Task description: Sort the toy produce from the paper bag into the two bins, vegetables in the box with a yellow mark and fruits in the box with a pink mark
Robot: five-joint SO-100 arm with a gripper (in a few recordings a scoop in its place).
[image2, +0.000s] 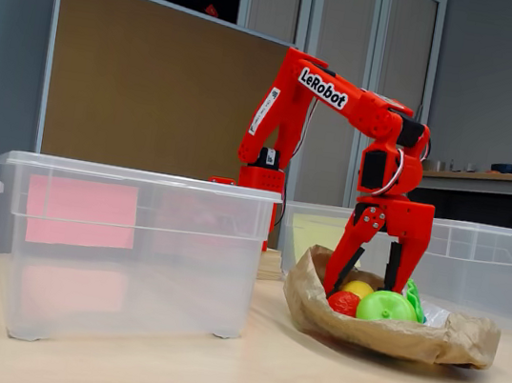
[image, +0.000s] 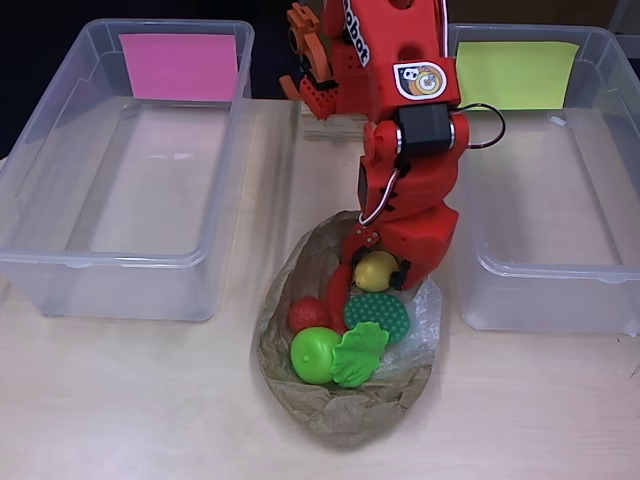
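Yellow toy lemon (image: 375,271) sits between spread jaws of red gripper (image: 372,276), inside crumpled paper bag (image: 345,415); not yet clamped. Just beyond jaw tips: red fruit (image: 307,314), green textured piece (image: 380,314), green apple (image: 314,354). Risk: round lemon squirting out on closing, or fingertip snagging bag paper.

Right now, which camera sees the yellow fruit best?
The overhead view: the yellow fruit shows nearly whole from above, between the gripper fingers in the bag. The fixed view catches just its top over the bag's rim, behind the red and green toys.
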